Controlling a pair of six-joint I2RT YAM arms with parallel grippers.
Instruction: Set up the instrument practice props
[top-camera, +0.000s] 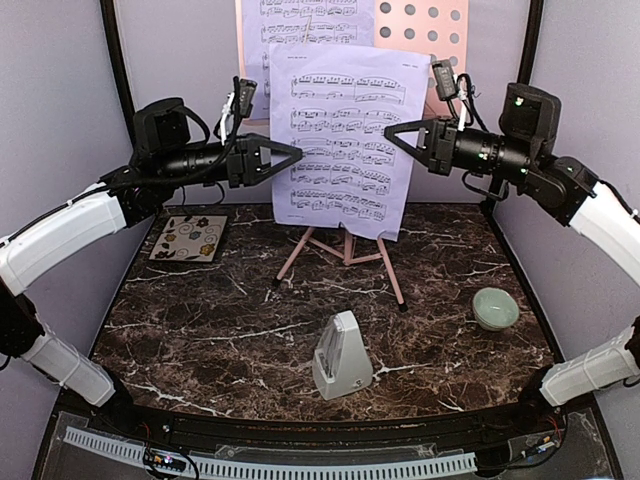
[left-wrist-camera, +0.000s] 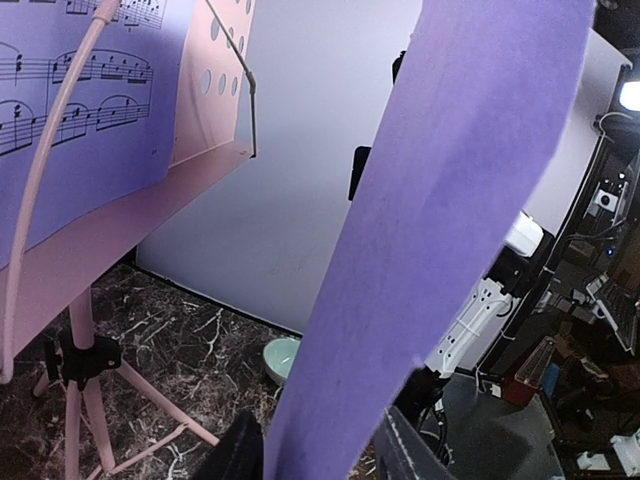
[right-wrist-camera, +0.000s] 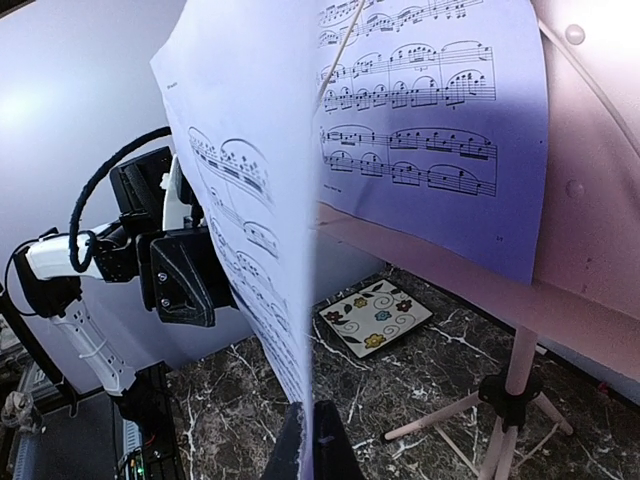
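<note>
A pale lavender sheet-music page (top-camera: 340, 140) hangs upright in the air in front of the pink music stand (top-camera: 345, 245). My right gripper (top-camera: 390, 131) is shut on the page's right edge; in the right wrist view its fingers (right-wrist-camera: 313, 440) pinch the page (right-wrist-camera: 250, 150). My left gripper (top-camera: 298, 153) is at the page's left edge, its jaws apart with the page (left-wrist-camera: 450, 200) running between them. A second page (top-camera: 300, 20) rests on the stand's perforated desk (top-camera: 420, 20). The grey-white pyramid metronome (top-camera: 340, 357) stands upright on the table, front centre.
A pale green bowl (top-camera: 496, 307) sits on the marble table at the right. A square floral coaster (top-camera: 190, 238) lies at the back left. The stand's tripod legs (top-camera: 390, 275) spread across the table's middle back. Lavender walls close in the back and sides.
</note>
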